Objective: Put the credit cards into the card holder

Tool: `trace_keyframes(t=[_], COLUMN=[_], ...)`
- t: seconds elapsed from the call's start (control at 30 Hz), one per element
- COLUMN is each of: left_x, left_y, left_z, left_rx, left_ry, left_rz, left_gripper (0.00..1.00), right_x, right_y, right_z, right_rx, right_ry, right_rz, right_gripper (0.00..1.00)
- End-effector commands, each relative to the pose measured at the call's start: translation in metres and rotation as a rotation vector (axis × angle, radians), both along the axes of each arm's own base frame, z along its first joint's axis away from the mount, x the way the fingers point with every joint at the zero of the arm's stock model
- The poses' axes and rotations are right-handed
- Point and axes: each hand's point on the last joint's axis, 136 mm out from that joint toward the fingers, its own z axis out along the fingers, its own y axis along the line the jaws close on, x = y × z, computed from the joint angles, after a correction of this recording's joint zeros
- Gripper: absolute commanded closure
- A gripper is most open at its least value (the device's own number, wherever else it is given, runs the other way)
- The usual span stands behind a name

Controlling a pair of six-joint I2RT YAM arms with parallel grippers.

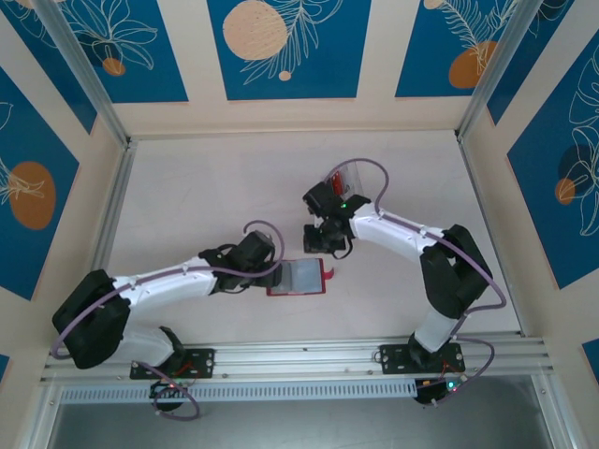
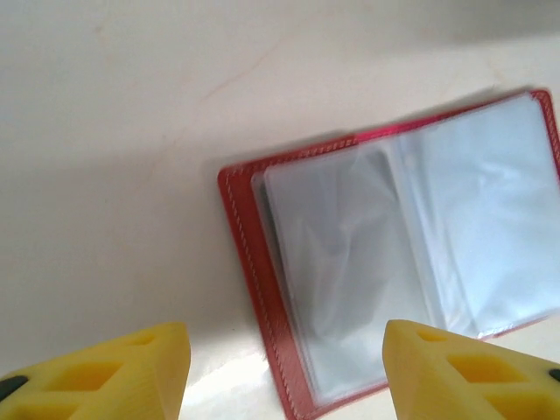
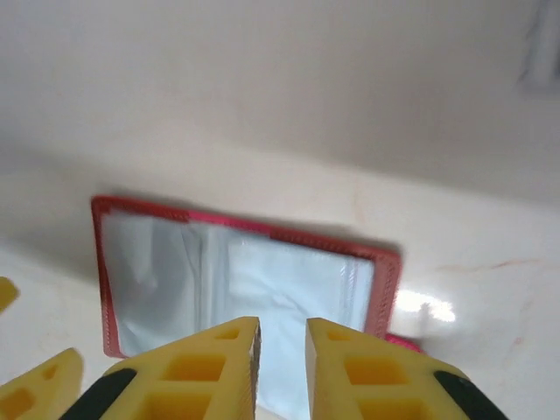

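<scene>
Red card holder (image 1: 298, 278) lies open, inside upward.

— What's around the pale table (image 1: 206, 187)?
— Cream walls (image 1: 376, 47), blue panels (image 1: 328, 70) with orange circles and white leaves. Aluminium posts (image 1: 84, 73) at the back corners, a rail (image 1: 309, 354) along the near edge.

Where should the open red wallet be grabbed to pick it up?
Grip the red leather edge on the side nearest the left arm, coming in low from that side: the wallet lies flat and open, and the clear sleeves look floppy.

Bright, even light; right wrist view blurred.
</scene>
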Motion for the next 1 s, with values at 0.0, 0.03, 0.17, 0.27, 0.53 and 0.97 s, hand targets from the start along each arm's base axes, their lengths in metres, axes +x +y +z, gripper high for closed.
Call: trace_keyframes(t=[0.0,0.03,0.17,0.27,0.53,0.97], left_x=[0.008,0.010,0.016,0.016,0.009,0.004], left_y=[-0.009,-0.010,-0.013,-0.014,-0.012,-0.009], left_z=[-0.005,-0.007,-0.018,-0.026,-0.038,-0.041], left_rx=[-0.003,0.005,0.041,0.052,0.045,0.034], left_ry=[0.028,0.031,0.042,0.055,0.082,0.092], left_rz=[-0.031,-0.036,-0.055,-0.064,-0.062,-0.057], left_gripper=[0.41,0.41,0.45,0.48,0.54,0.56], right_x=[0.025,0.033,0.065,0.082,0.107,0.122], right_y=[-0.029,-0.036,-0.061,-0.074,-0.093,-0.096], right_z=[0.016,0.017,0.030,0.035,0.031,0.006], right_rx=[-0.104,-0.132,-0.249,-0.279,-0.349,-0.356], right_ry=[-0.052,-0.063,-0.132,-0.154,-0.142,-0.084], right_rz=[-0.028,-0.044,-0.099,-0.130,-0.150,-0.133], right_gripper=[0.78,0.79,0.76,0.74,0.72,0.69])
